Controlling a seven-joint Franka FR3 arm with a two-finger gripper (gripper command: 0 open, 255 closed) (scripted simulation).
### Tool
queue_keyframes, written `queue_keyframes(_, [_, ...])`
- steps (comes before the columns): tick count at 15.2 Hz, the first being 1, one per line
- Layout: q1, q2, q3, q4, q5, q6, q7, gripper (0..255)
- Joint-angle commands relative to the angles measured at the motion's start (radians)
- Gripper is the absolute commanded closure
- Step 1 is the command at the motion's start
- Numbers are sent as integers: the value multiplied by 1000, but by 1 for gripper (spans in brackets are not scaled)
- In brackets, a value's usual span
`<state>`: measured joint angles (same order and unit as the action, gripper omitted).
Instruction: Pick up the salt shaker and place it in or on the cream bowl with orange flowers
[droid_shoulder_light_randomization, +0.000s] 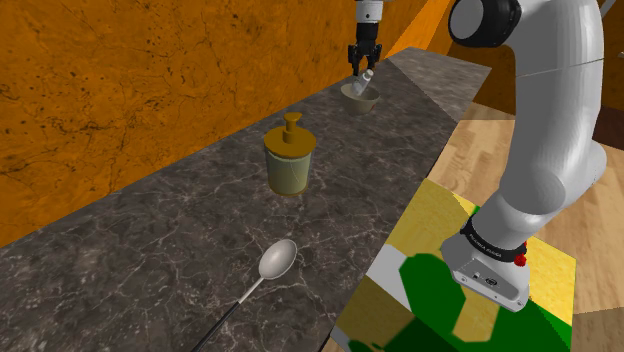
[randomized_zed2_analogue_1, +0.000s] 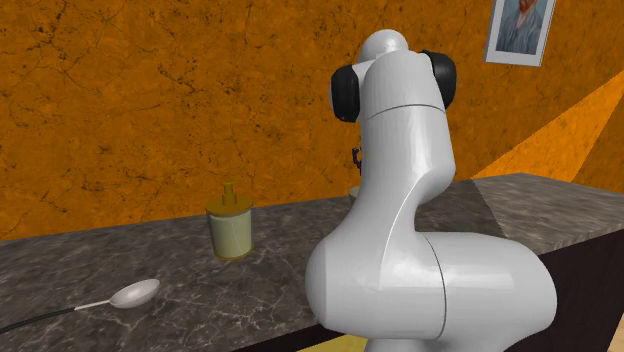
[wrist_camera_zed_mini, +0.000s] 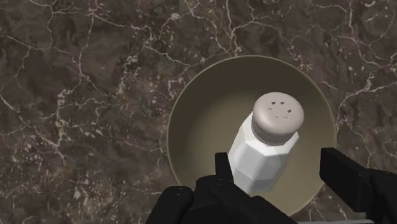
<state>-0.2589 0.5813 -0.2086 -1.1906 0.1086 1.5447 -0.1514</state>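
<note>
The tool (wrist_camera_zed_mini: 275, 160) is released around the salt shaker (wrist_camera_zed_mini: 267, 149) leaning in the bowl (wrist_camera_zed_mini: 203, 121); it seems light, hard, slippery. Best gripped at its faceted body.

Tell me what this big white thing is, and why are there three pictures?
That is a robot arm next to a dark stone counter. Two pictures come from cameras standing nearby. The third comes from a camera on the arm's hand, looking down. The black claw at the tip is its end effector. On the counter are a spoon, a yellowish jar with a lid, and a pale bowl. A white salt shaker is tilted over the bowl. The two fingers stand apart and one is not touching the shaker, so it isn't gripped.
</note>
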Motion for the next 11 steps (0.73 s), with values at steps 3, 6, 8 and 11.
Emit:
queue_keyframes(3, [0, 0, 0, 0, 0, 0, 0, 0])
queue_keyframes(6, [-6, 16, 0, 59, 2, -43, 1, 0])
queue_keyframes(8, [-20, 61, 2, 200, 8, -138, 4, 0])
queue_keyframes(11, [-28, 87, 4, 270, 11, -182, 5, 0])
